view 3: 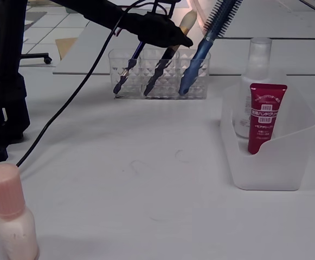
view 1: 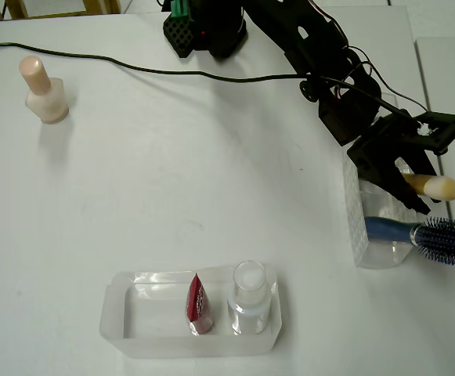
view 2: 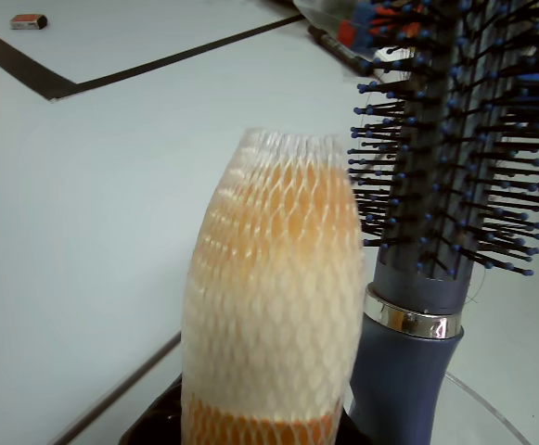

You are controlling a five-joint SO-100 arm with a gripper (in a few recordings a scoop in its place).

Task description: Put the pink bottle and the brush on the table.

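The fingers (view 1: 406,174) clench the brush (view 1: 435,186) at the right of the overhead view, its handle still in the clear holder (view 1: 364,235). The bottle (view 1: 43,92) already stands on the counter (view 1: 211,180), upper left.

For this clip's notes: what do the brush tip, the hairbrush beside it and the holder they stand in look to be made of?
The brush tip looks like soft cream-to-orange bristle sheathed in fine white mesh netting, probably plastic. The hairbrush appears to be matte blue-grey plastic with a shiny metallic-looking band at the neck and thin dark bristles with blue ball tips. The holder seems clear hard plastic, possibly acrylic, judging by its see-through faceted walls.
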